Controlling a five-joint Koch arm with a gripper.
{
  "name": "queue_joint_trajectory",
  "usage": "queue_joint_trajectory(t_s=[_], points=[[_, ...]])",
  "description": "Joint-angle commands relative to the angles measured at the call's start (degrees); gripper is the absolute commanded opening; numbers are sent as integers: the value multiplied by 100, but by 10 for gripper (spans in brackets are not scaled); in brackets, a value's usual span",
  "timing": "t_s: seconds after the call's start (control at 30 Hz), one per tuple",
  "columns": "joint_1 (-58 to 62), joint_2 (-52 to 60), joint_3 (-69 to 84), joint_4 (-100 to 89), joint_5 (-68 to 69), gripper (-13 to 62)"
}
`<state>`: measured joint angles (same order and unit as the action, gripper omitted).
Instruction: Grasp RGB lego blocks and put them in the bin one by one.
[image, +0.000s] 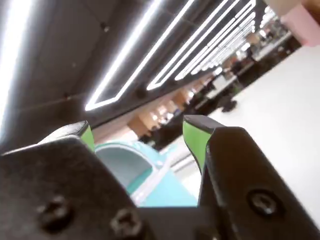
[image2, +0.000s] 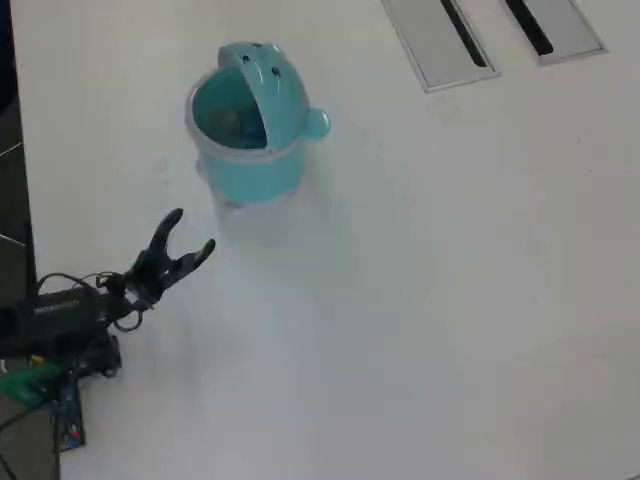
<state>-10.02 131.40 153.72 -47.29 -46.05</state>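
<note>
The teal bin stands upright at the upper left of the white table in the overhead view, its domed lid flipped back and a knob ear on its right. No lego blocks show on the table. Dim small shapes lie inside the bin, too blurred to name. My gripper is open and empty, below and left of the bin, apart from it. In the wrist view the gripper frames the bin between its green pads, which hold nothing.
Two grey slotted panels sit flush in the table at the top right of the overhead view. The arm's base and cables lie at the left edge, beside the dark table edge.
</note>
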Motion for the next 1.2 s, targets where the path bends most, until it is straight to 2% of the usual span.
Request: queue_joint_trajectory(t_s=[0.0,0.47,1.17], points=[[97,439,-70,-738,105,328],[686,422,1380,-1978,633,323],[984,404,2795,-2602,1529,325]])
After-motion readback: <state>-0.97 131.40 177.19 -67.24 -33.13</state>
